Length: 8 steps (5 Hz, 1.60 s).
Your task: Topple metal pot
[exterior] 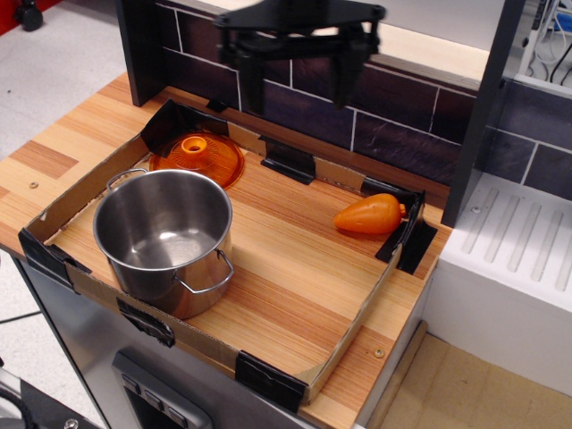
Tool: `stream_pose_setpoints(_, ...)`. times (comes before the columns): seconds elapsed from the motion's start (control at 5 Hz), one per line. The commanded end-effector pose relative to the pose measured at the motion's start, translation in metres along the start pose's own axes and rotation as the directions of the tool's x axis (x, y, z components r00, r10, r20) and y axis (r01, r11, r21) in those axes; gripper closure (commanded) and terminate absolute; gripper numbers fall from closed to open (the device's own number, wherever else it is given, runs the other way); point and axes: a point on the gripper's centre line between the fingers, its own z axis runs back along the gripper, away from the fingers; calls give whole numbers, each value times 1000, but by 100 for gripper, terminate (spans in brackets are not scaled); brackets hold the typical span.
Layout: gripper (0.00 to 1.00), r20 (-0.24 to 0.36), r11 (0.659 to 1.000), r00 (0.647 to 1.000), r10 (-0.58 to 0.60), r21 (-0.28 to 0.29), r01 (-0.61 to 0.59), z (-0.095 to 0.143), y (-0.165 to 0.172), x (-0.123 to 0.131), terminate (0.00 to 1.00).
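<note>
Metal pot (164,235) upright, no readable txt

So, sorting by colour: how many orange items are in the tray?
2. The orange lid lies flat at the tray's back-left corner, just behind the metal pot. The orange pepper-like toy lies near the right wall. None appears hidden.

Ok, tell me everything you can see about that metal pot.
The metal pot is a shiny steel cylinder, the biggest item here. It stands upright and empty, mouth open, with no lid on it. Two thin wire loop handles sit near the rim, one at the back left, one at the front right. It rests on the wooden board in the front-left corner of the cardboard-edged area, close to the front cardboard wall. The orange lid lies just behind it. The gripper is high above and apart from it.
</note>
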Motion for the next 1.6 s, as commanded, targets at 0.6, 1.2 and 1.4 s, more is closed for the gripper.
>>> stream_pose_setpoints(0.6, 0, 42, 977, 979, -199, 80, 195, -15, 127, -8, 0)
stream_pose_setpoints(1.2, 0, -48, 952, 956, -291, 89, 294, -48, 154, -12, 0)
stream_pose_setpoints(1.4, 0, -59, 951, 956, -289, 99, 294, -59, 148, -16, 0)
